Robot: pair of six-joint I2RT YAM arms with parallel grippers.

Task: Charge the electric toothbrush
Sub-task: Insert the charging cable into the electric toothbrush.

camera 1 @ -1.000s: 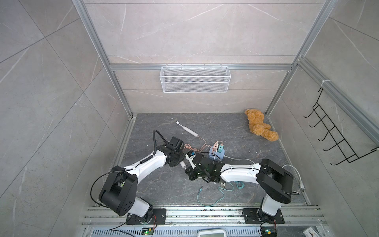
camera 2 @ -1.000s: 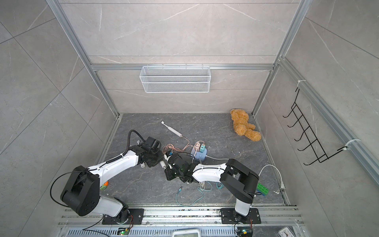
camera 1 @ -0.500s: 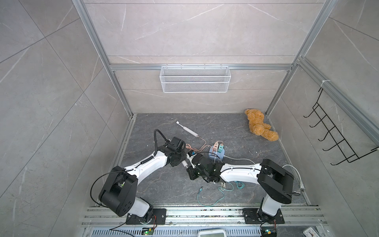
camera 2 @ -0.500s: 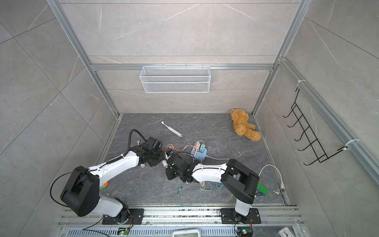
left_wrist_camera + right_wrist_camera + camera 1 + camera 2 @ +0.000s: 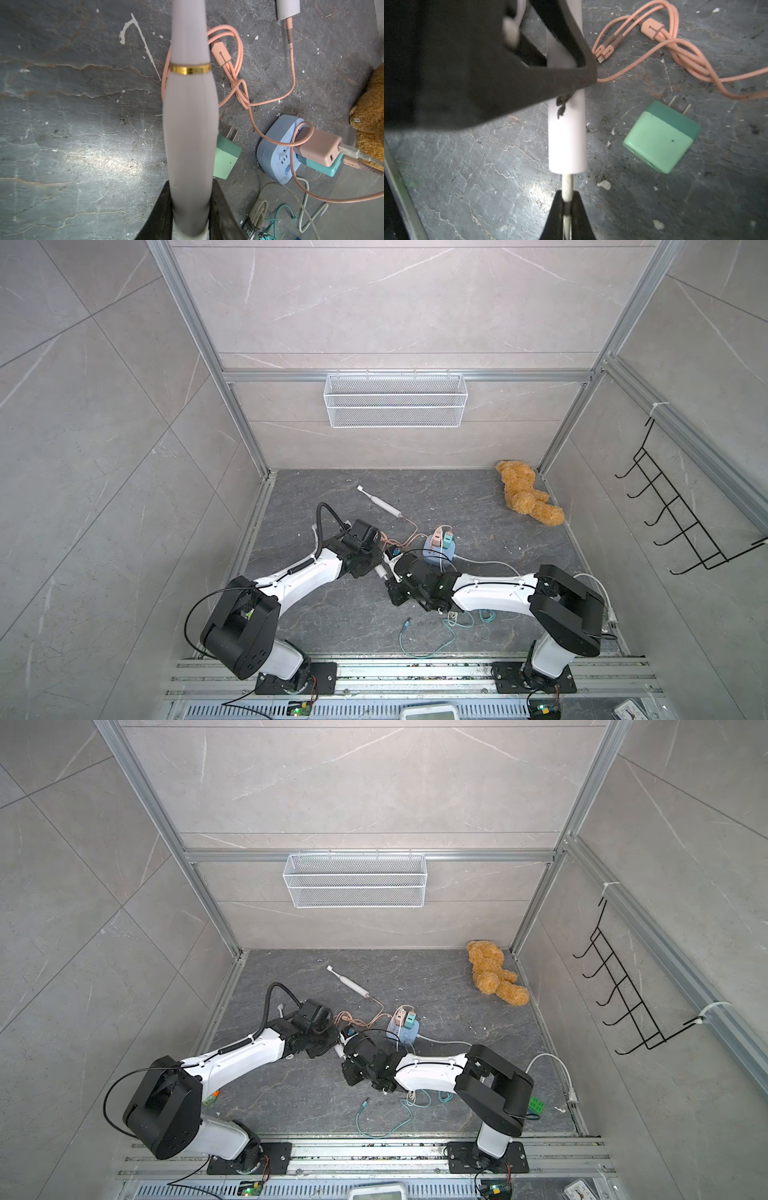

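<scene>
My left gripper is shut on the electric toothbrush, a white handle with a gold ring, held low over the grey floor. In both top views it shows as a short white piece between the two grippers. My right gripper is shut on a thin white cable plug. The plug's tip meets the flat end of the handle. The left gripper's black finger covers the upper handle in the right wrist view. A blue power strip stands just behind.
A second toothbrush lies further back with a pink cable running to a teal adapter on the strip. A loose green adapter lies beside the handle. Teal cable trails in front. A teddy bear sits back right, a wire basket on the wall.
My left gripper has shifted slightly right with the toothbrush. The right arm has also shifted slightly right.
</scene>
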